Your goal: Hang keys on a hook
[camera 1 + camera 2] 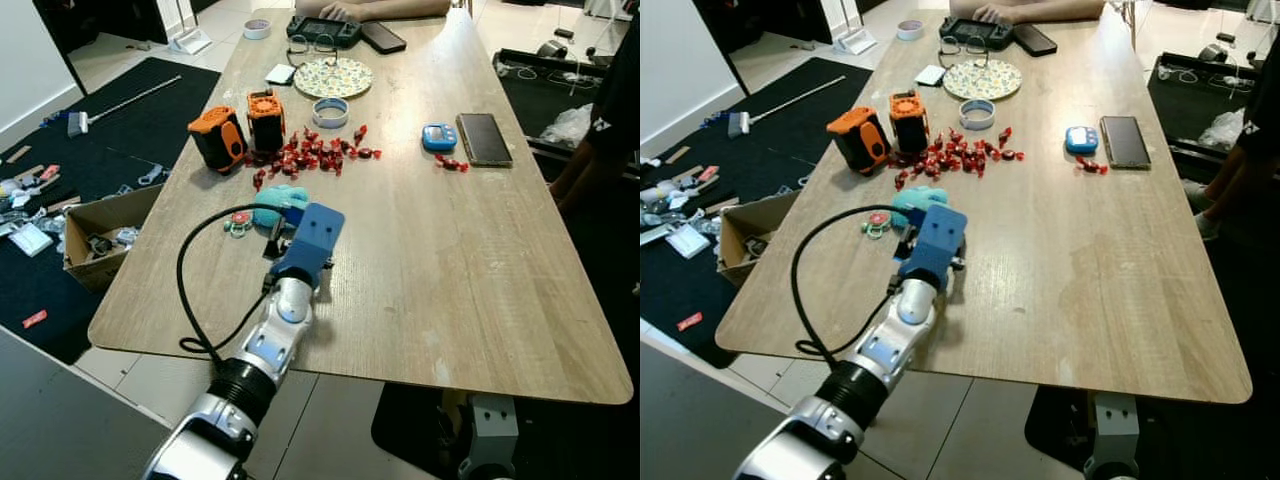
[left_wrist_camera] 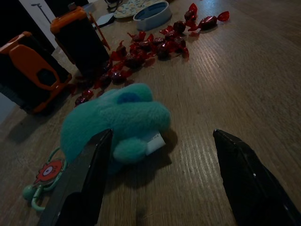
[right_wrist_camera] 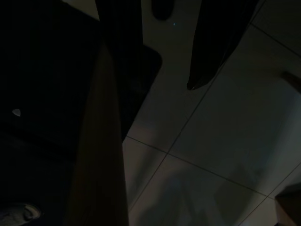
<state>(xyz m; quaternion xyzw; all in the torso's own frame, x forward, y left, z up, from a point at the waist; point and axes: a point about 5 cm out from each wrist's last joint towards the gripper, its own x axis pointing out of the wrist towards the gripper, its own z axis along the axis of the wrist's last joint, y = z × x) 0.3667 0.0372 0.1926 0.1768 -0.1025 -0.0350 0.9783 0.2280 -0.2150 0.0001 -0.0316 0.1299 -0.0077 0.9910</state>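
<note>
The keys are a bunch with a teal plush toy (image 1: 278, 203), a red flower charm (image 1: 239, 221) and a teal ring, lying on the wooden table (image 1: 450, 260) near its left edge. My left gripper (image 1: 281, 228) reaches over the table under its blue wrist housing, right at the plush. In the left wrist view the gripper (image 2: 162, 135) stands open, the plush (image 2: 117, 117) lies just ahead between the two fingers (image 2: 80, 183), and the flower charm (image 2: 49, 172) lies beside one of them. The right wrist view is dark, with floor tiles (image 3: 211, 141) under the hanging right arm.
Behind the plush lie scattered red candies (image 1: 310, 155) and two orange-black devices (image 1: 217, 138). Farther back are a tape roll (image 1: 330, 111), a patterned plate (image 1: 333, 77), a blue timer (image 1: 438, 137) and a phone (image 1: 483, 138). A cardboard box (image 1: 100, 235) stands on the floor at left. A person (image 1: 600, 140) stands at right.
</note>
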